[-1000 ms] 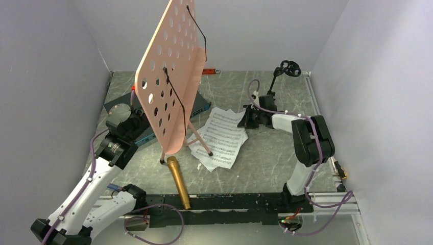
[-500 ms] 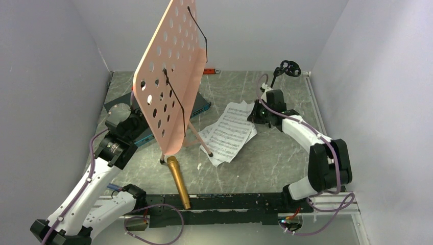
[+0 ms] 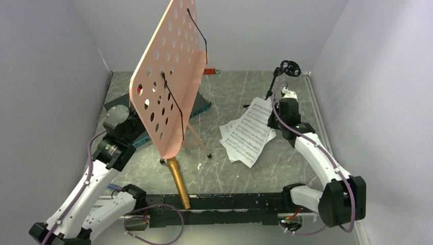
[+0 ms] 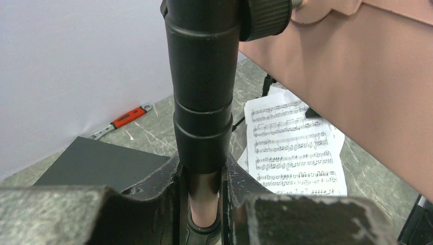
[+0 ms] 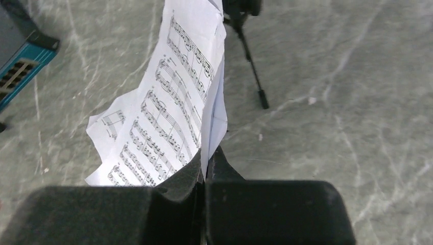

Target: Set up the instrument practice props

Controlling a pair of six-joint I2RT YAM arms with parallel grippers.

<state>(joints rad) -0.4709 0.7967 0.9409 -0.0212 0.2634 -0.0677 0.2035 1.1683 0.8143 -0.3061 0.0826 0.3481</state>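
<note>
The pink perforated music stand [image 3: 166,76] stands tilted left of centre on its tripod legs. My left gripper [image 3: 134,122] is shut on the stand's black and pink pole [image 4: 203,102] behind the plate. My right gripper [image 3: 275,118] is shut on an edge of the white sheet-music pages [image 3: 249,131] and holds them lifted at the right of centre; the pages also show in the right wrist view [image 5: 168,112]. The gold microphone [image 3: 178,179] lies on the table near the front. The small black tripod mic stand [image 3: 282,74] stands at the back right, just behind the pages.
A dark flat panel with a teal edge [image 3: 120,109] lies behind the music stand at the left. A red-handled tool [image 3: 209,71] lies by the back wall. White walls close in on the left, back and right. A black rail [image 3: 230,201] runs along the front.
My right gripper has carried the sheet-music pages to the right and back, away from the music stand's legs, towards the mic stand. The music stand plate has tilted slightly to the left.
</note>
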